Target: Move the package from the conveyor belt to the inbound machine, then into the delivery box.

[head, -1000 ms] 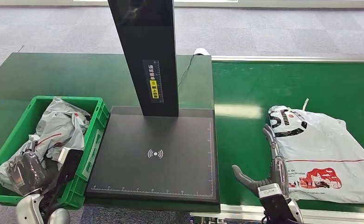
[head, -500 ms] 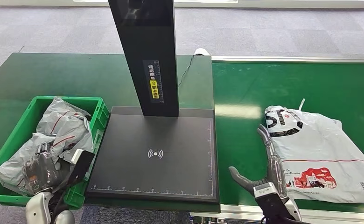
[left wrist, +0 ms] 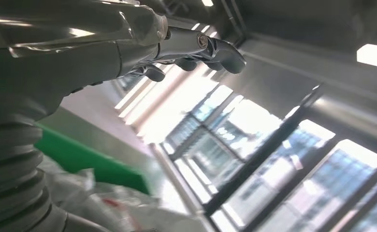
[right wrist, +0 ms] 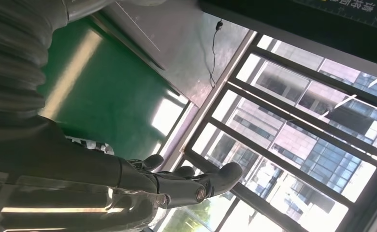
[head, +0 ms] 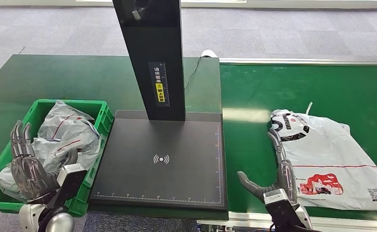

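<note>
A white-grey plastic mail package (head: 331,154) with red print lies flat on the green conveyor belt (head: 297,82) at the right. My right hand (head: 277,175) stands on edge at the package's left side, fingers stretched along it and thumb spread toward the machine; it holds nothing. The inbound machine (head: 162,159), a black scan plate with a tall black pillar, sits in the middle. The green delivery box (head: 97,121) at the left holds grey bags (head: 65,130). My left hand (head: 26,166) hovers over the box's near end, fingers up and apart, empty.
A dark green table (head: 56,77) carries the box and the machine. A thin cable (head: 192,72) runs behind the pillar. The belt's metal rail (head: 322,222) runs along its near edge. Grey carpet lies beyond.
My left hand has risen from among the bags and spread its fingers upward. The package has drifted slightly left along the belt. My right hand has barely moved.
</note>
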Controlling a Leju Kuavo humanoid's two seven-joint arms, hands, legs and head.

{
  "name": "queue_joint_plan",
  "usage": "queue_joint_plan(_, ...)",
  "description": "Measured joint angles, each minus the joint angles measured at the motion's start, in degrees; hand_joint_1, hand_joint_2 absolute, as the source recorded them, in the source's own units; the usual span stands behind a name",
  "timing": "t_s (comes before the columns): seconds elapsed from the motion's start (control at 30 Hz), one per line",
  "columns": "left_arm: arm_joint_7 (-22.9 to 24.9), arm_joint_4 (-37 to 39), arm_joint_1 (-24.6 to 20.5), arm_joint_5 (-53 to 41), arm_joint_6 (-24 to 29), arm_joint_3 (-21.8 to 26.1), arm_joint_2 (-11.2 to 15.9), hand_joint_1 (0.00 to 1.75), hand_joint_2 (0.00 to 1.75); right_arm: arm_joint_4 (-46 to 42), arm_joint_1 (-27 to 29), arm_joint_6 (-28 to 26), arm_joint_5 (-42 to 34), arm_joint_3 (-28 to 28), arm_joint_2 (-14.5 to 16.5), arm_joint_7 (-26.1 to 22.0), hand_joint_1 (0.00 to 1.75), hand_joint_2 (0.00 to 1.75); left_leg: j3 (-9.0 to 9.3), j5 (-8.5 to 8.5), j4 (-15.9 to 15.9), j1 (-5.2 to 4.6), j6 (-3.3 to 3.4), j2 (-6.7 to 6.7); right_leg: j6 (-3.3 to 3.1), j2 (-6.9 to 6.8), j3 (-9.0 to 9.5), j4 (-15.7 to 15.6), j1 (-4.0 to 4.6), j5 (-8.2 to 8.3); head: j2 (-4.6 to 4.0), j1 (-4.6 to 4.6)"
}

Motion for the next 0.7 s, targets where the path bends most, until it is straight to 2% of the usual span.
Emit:
queue_joint_plan(0.1, -12.0, -2.9, -0.1, 6.2, 0.0, 2.5, -4.0, 0.00, 1.75, 0.1, -0.3, -0.1, -0.5, 0.0, 0.0, -0.3, 0.00, 1.75, 0.00, -0.01, 0.0, -0.01, 0.01, -0.01, 0.00, 0.00, 0.00, 0.0, -0.01, 0.00, 0.00, -0.01)
queue_joint_plan(0.17, -15.7, -4.2, -0.1, 8.1, 0.0, 4.0, -6.1, 0.00, 1.75, 0.2, -0.5, -0.1, -0.6, 0.0, 0.0, -0.4, 0.00, 1.75, 0.01, -0.01, 0.0, 0.00, 0.01, -0.03, 0.00, -0.02, 0.00, 0.0, -0.01, 0.00, 0.00, 0.00)
queue_joint_plan(0.3, -17.1, -6.0, -0.1, 9.7, 0.0, 5.5, -8.5, 0.00, 1.75, 0.4, -0.7, -0.1, -0.9, 0.1, 0.0, -0.4, 0.00, 1.75, 0.01, 0.00, 0.0, 0.03, 0.00, -0.04, 0.00, -0.04, 0.00, 0.0, 0.02, 0.00, 0.00, -0.01)
queue_joint_plan(0.43, -17.7, -9.7, 0.2, 14.0, 0.0, 5.1, -9.3, 0.00, 1.75, 0.8, -0.9, -0.1, -1.6, 0.2, 0.0, -0.4, 0.00, 1.75, 0.01, 0.00, 0.0, 0.04, 0.00, -0.04, 0.00, -0.04, 0.00, 0.0, 0.03, 0.00, 0.00, -0.01)
queue_joint_plan(0.6, -17.9, -15.0, 0.5, 22.6, 0.0, 1.6, -9.1, 0.00, 1.75, 1.7, -1.5, 0.9, -2.9, 0.7, -0.1, 0.5, 0.00, 1.75, 0.01, 0.00, 0.0, 0.02, 0.00, -0.05, 0.00, -0.05, 0.01, 0.0, 0.02, 0.00, 0.00, 0.00)
queue_joint_plan(0.7, -17.6, -16.1, 1.1, 36.2, -1.9, -3.1, -6.9, 0.00, 1.75, 2.7, -2.1, 4.5, -4.5, 1.6, -0.4, 3.1, 0.00, 1.75, 0.01, 0.00, 0.0, 0.02, 0.01, -0.05, 0.00, -0.06, 0.01, 0.0, 0.01, 0.00, 0.00, -0.01)
